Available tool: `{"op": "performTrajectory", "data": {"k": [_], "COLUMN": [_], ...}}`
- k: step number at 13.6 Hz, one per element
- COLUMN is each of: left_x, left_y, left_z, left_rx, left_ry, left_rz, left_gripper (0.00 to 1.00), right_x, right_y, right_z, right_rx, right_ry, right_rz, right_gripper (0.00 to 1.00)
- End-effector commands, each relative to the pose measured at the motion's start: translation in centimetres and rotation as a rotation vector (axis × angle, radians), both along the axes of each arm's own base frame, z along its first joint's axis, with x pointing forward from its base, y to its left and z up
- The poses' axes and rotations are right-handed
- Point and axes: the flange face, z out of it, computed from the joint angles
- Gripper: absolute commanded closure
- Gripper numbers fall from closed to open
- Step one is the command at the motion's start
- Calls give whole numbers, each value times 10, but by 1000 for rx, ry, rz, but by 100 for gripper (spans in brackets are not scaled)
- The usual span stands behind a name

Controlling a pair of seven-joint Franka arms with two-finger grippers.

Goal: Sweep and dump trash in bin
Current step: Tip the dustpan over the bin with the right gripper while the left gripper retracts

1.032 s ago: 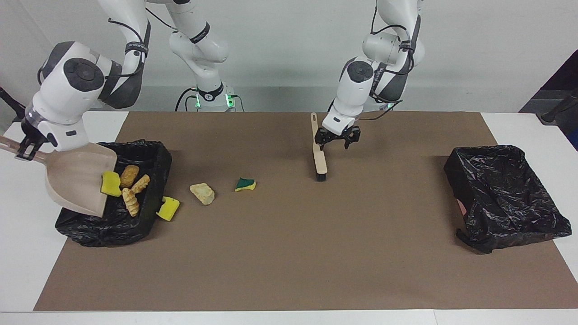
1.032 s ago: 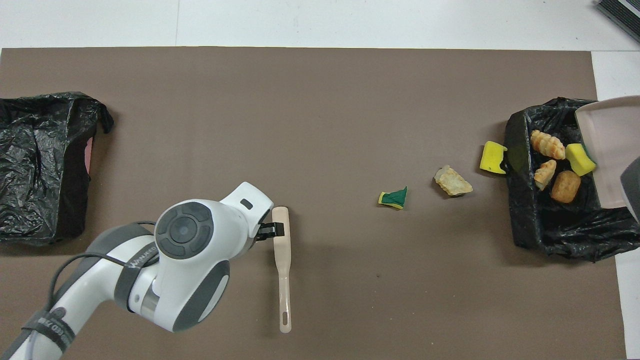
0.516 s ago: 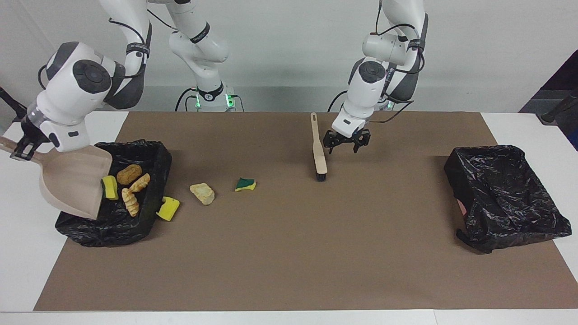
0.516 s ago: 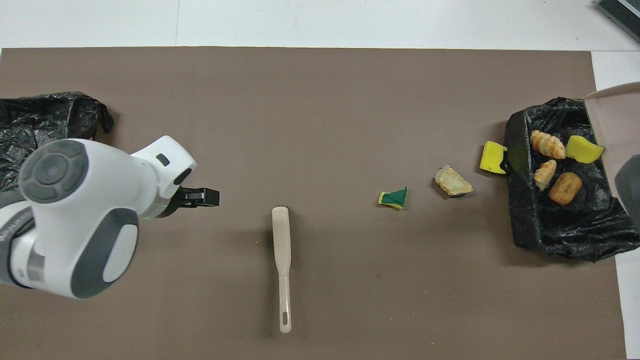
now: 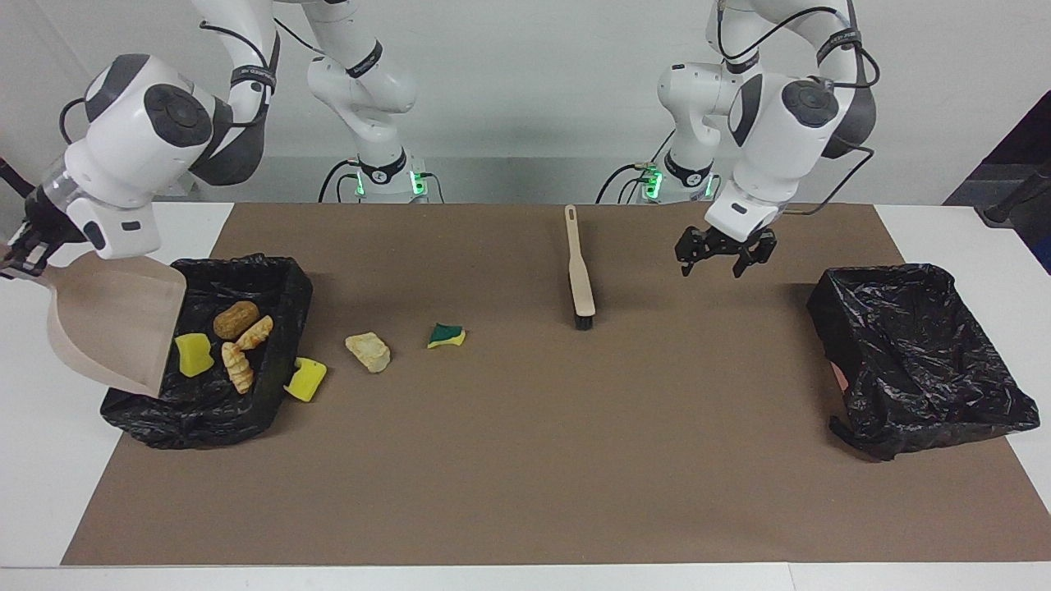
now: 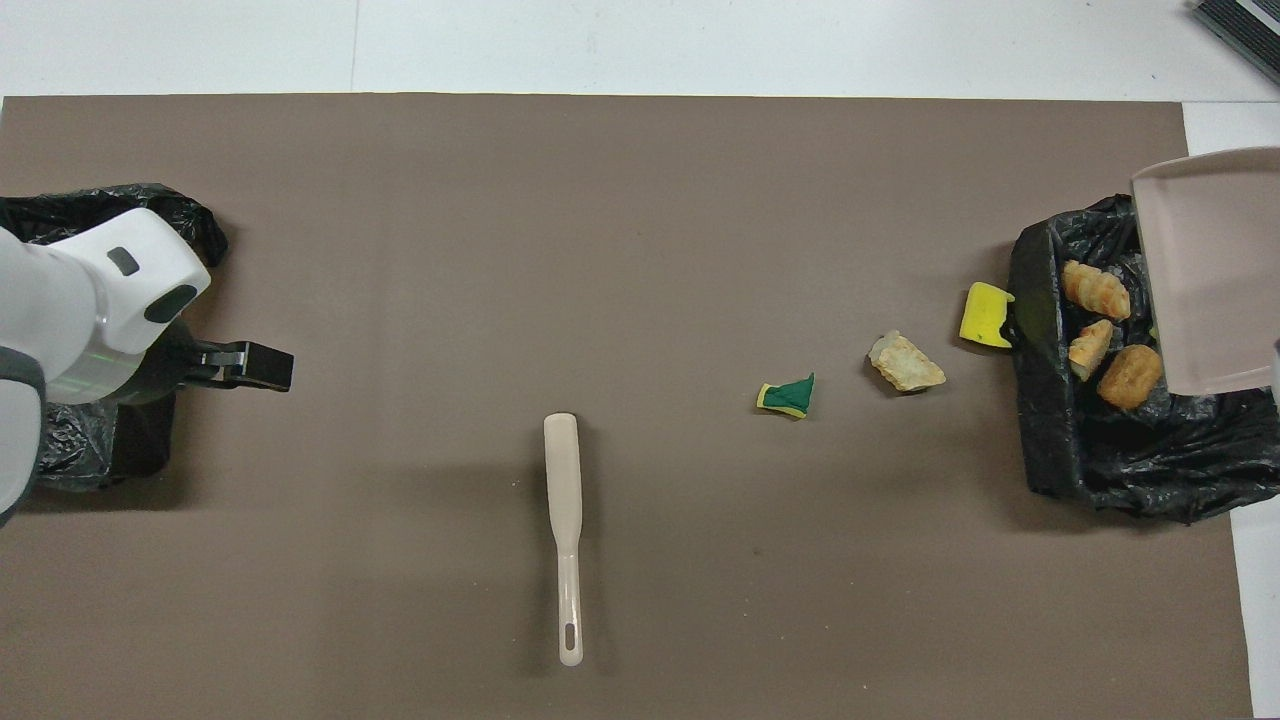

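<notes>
Robotics lab, white table (image 5: 33, 460) under a brown mat (image 5: 525, 460), two white arms bolted along its edge, cables trailing, bare pale wall, staged bins lined with black bags (image 5: 920, 353).

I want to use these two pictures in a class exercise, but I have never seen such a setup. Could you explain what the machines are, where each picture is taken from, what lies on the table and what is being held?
These are two robot arms with two-finger grippers at a table covered by a brown mat. One picture looks across the table at the robots; the other looks down from above their end.

The right gripper is shut on the handle of a beige dustpan, tilted over a black-lined bin. In that bin lie three bread-like rolls and a yellow sponge piece.

On the mat beside the bin are another yellow sponge, a pale crumbly chunk and a green-yellow sponge. A beige brush lies mid-table, held by nothing.

The left gripper hangs open and empty over the mat, between the brush and a second black-lined bin.
</notes>
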Motion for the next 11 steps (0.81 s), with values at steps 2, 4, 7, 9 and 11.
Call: {"op": "performTrajectory", "data": {"k": [2, 4, 7, 9, 11], "left_x": [-3, -10, -15, -21, -22], "left_y": [24, 36, 36, 33, 34], "left_z": [55, 78, 101, 109, 108], "left_rx": [23, 23, 20, 16, 15], "left_ry": [3, 5, -4, -27, -25], "left_rz": [4, 7, 6, -1, -1], "left_gripper": [0, 0, 0, 0, 0], "right_x": [-10, -23, -22, -20, -17], "right_y": [12, 27, 65, 98, 130], "right_z": [-3, -14, -38, -53, -65], "right_rx": [246, 366, 419, 464, 495], "right_ry": [-9, -32, -54, -72, -98], "right_rz": [-83, -156, -239, -297, -379], "right_gripper": [100, 100, 100, 100, 100]}}
